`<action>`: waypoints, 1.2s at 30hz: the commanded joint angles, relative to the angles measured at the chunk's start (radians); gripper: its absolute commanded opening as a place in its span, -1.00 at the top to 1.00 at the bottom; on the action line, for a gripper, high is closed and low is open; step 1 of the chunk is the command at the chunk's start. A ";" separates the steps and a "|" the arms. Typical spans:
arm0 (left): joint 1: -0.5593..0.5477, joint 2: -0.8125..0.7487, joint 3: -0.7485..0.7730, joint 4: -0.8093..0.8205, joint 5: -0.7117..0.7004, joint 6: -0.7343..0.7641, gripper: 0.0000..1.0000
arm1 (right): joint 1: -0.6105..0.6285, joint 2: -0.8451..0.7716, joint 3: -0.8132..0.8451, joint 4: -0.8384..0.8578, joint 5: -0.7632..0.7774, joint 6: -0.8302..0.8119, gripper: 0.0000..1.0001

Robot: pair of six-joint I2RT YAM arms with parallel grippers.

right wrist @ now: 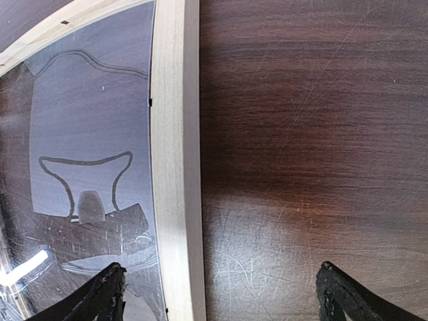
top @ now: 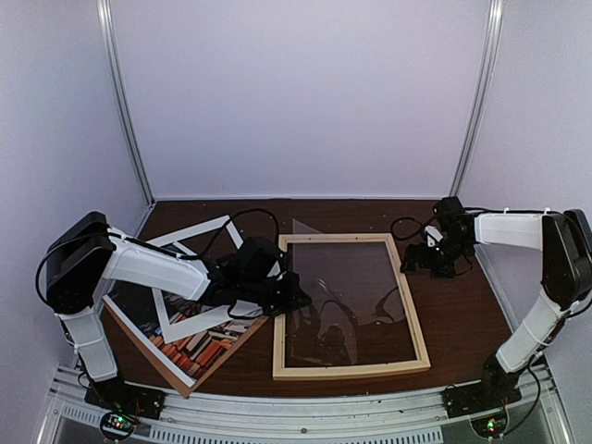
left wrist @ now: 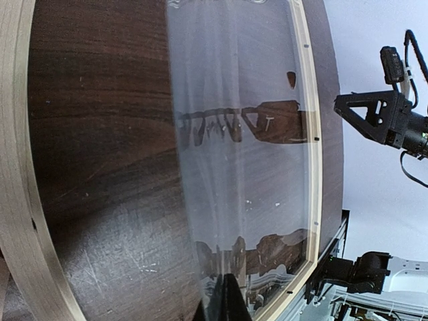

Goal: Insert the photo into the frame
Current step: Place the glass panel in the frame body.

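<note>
- Across most of the view spreads the dark brown wooden table (top: 462, 314), its grain streaked and its surface finely scratched.
- At the centre lies the large rectangular frame of thin pale natural-wood rails (top: 351, 371), flat on the table with its long sides running away from the arm bases.
- Over the frame leans a clear glossy pane (top: 356, 296). It mirrors the arms, and one corner shows past the far rail, so it looks skewed.
- Just left of the frame, outside it, is a plain brown backing board (top: 148, 356) set at an angle.
- On that board lies the paper photo (top: 199, 344). Only a strip of red and orange books shows; the rest is covered.
- Over the photo rests a white open-centred mat border (top: 194, 326), partly hidden by the left arm.
- Just at the frame's left rail is the left gripper (top: 298, 298). Its wrist view shows only one dark tip at the pane's edge, so whether it is gripping cannot be told.
- Above the right rail hangs the right gripper (right wrist: 221, 294), fingertips (right wrist: 103, 297) spread wide, holding nothing, one over the pane and one over bare table.
</note>
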 commanded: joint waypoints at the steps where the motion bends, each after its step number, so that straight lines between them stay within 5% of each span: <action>1: -0.004 -0.029 -0.001 0.019 -0.019 0.010 1.00 | -0.005 -0.013 0.025 -0.007 0.013 -0.006 -0.97; 36: -0.005 -0.041 -0.015 0.015 -0.034 0.008 1.00 | -0.007 -0.011 0.023 -0.007 0.010 -0.010 -0.97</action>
